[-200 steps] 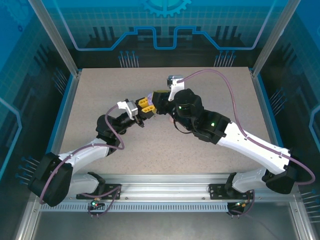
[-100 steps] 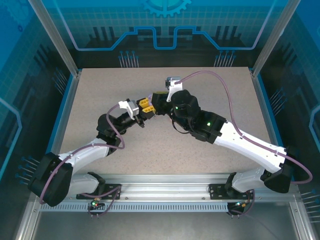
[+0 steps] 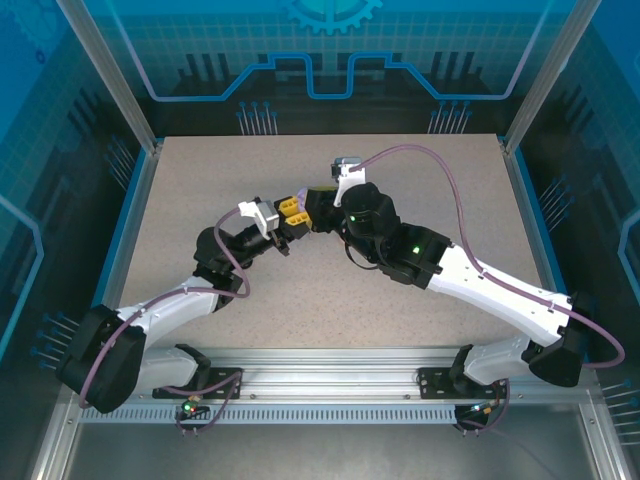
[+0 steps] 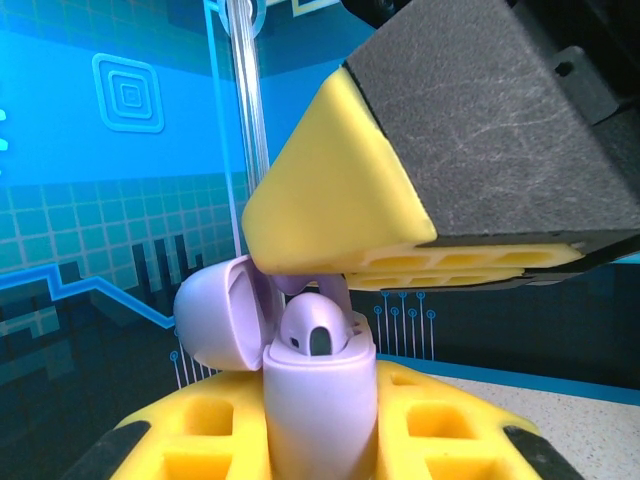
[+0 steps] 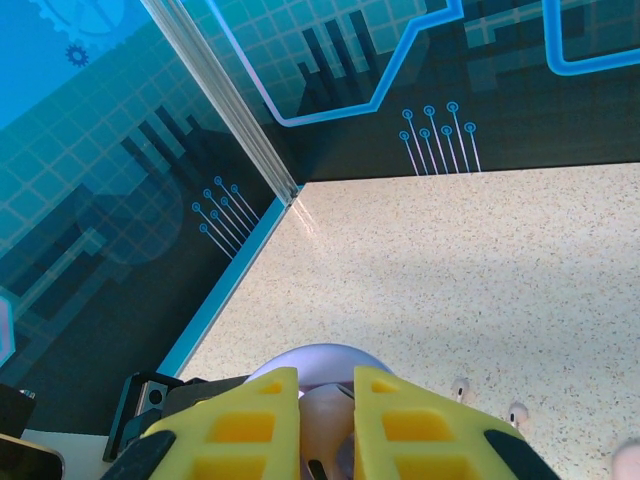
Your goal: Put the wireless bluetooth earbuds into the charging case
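The left arm runs from its base at the near left and bends inward toward mid-table. There the left gripper (image 4: 320,445) is clamped on the purple charging case (image 4: 320,400), which stands upright between its yellow fingers with the lid (image 4: 212,325) swung open to one side. One purple earbud (image 4: 314,326) sits in the case. The right arm comes in from the near right with its elbow raised and its wrist nearly level, so the right gripper (image 5: 318,425) meets the case from the right, just over its top. Its fingers pinch a second purple earbud (image 5: 325,410) just over the open case; whether that bud touches its socket cannot be told. Beyond the grippers, two pale pink earbuds (image 5: 460,389) lie loose on the speckled beige table (image 3: 420,190). Aluminium posts (image 5: 225,100) and blue panels (image 5: 120,120) printed with circuit patterns enclose the table.
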`<move>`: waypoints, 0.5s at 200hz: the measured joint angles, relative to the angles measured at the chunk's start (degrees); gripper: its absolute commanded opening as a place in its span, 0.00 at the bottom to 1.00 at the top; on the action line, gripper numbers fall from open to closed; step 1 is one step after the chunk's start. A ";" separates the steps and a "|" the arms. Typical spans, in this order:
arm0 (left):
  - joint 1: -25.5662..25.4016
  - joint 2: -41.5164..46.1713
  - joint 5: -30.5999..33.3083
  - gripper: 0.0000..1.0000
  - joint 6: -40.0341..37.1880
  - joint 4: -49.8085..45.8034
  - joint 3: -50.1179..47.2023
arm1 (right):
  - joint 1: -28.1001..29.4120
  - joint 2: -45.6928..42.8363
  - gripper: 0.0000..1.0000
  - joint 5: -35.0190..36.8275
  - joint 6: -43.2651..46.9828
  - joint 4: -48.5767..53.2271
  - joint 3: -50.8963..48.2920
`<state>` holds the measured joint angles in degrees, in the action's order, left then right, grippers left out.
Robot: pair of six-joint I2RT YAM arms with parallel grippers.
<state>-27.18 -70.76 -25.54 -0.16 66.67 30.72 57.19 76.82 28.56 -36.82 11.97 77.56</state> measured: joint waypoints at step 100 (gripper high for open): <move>0.00 0.00 0.28 0.00 0.04 0.00 0.00 | -0.02 1.16 0.26 -0.13 -1.38 2.40 1.84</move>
<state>-27.18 -70.76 -25.26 -0.12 66.67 30.72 57.17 77.97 28.42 -38.20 14.37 79.40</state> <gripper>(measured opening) 0.226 0.219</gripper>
